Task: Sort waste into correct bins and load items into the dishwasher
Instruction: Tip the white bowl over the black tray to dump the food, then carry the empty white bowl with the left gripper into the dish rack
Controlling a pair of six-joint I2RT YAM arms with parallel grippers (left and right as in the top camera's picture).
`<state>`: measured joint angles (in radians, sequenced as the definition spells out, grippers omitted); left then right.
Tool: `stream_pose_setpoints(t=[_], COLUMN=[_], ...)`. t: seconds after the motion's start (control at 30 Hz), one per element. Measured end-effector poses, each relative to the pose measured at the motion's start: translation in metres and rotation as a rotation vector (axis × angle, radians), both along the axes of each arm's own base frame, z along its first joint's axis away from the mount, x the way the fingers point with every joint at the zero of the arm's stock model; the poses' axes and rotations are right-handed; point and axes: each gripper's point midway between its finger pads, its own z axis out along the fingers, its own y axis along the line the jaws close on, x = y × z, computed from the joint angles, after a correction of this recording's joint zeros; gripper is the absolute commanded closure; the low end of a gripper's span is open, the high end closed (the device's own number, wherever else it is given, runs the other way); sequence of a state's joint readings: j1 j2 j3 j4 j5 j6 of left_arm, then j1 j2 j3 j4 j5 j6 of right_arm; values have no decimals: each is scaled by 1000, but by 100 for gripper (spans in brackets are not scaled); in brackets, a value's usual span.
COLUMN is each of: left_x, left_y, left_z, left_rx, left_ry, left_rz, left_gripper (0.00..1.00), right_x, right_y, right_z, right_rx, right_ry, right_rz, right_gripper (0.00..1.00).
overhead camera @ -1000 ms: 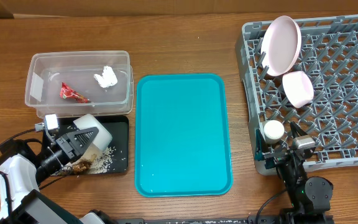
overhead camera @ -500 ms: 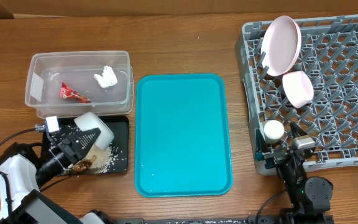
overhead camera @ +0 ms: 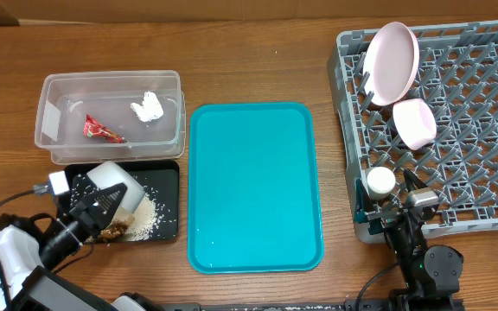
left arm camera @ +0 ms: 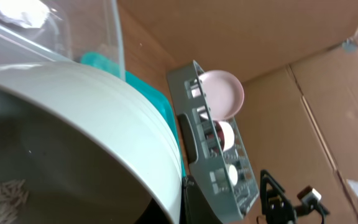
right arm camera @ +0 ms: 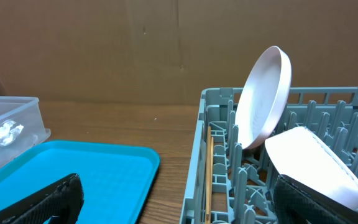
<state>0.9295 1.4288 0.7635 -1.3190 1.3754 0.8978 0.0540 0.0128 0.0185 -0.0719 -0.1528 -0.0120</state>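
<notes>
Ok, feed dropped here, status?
Left gripper shut on greyish bowl, tipped over black tray. Rice in tray. Right gripper open by dish rack. Nothing blocking.

The counter (overhead camera: 258,60) is of brown wood with the grain running from left to right. Four things stand directly on it. At the far left there is a clear tub (overhead camera: 111,75), with its long side along the back. Just in front of it, touching or almost touching, lies a black tray (overhead camera: 169,200), which is lower and smaller. In the middle lies a teal tray (overhead camera: 253,186) with rounded corners, its long side running from front to back, near the tub and the black tray but apart from them. On the right stands a grey dish rack (overhead camera: 456,155), apart from the teal tray, with bare wood between them.
</notes>
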Motion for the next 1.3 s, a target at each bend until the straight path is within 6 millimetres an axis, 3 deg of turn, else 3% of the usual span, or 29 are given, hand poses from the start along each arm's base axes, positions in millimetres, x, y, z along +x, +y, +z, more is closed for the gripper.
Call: stream_pose_setpoints(t=[0.23,0.73,1.03,1.2,1.3], left_x=[-5,-7,-2,5,19], left_y=[9,6,-34,-60,-73], left_z=[1,0,2,15,29], left_rx=[-19,-10,12,-2,50], left_ry=[15,19,-13,-58,-115], left_rz=[50,37,-141,-250,-342], left_gripper=[96,96,96,96,96], right_x=[0,0,0,0,0], right_y=[0,0,0,0,0], right_z=[0,0,0,0,0], right_rx=[0,0,0,0,0], right_ry=[0,0,0,0,0], right_rz=[0,0,0,0,0], right_gripper=[0,0,0,0,0])
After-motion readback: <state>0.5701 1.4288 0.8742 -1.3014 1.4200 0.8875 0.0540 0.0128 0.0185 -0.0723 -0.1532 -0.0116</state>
